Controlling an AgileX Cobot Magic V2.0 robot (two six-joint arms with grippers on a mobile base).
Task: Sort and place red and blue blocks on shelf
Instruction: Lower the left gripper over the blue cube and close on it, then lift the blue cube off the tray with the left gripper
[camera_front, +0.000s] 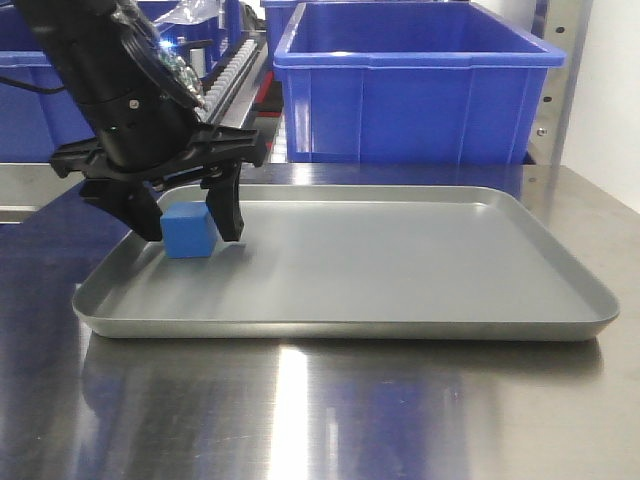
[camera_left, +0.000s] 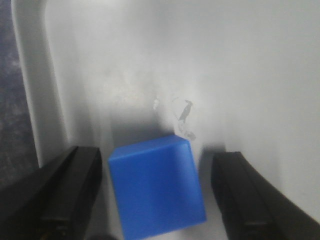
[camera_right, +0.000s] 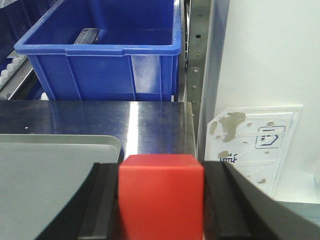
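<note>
Straddling the blue block (camera_front: 186, 230), the left gripper (camera_front: 191, 236) hangs from the upper left over a shallow grey tray (camera_front: 400, 265). Its black jaws are spread apart, one on each side of the cube. The left wrist view shows a thin strip of tray floor between each jaw and the cube, narrower on the left, so nothing is gripped. The blue block sits flat on the tray floor toward the left rear corner in the front view, near the raised rim.

The tray lies on a shiny steel bench (camera_front: 400, 420); behind the bench a large blue bin (camera_front: 420, 100) stands in the shelf (camera_front: 556, 80), whose steel upright rises at the right; a white roller track (camera_front: 232, 68) runs to the bin's left.

The right gripper (camera_right: 161, 202) shows only in its own wrist view; its jaws are closed on the red block (camera_right: 161, 185), pressing both side faces, with the cube held square between them. Beyond it lie a rounded tray corner at left, bare bench top and the bin; what is under the red block is hidden.
</note>
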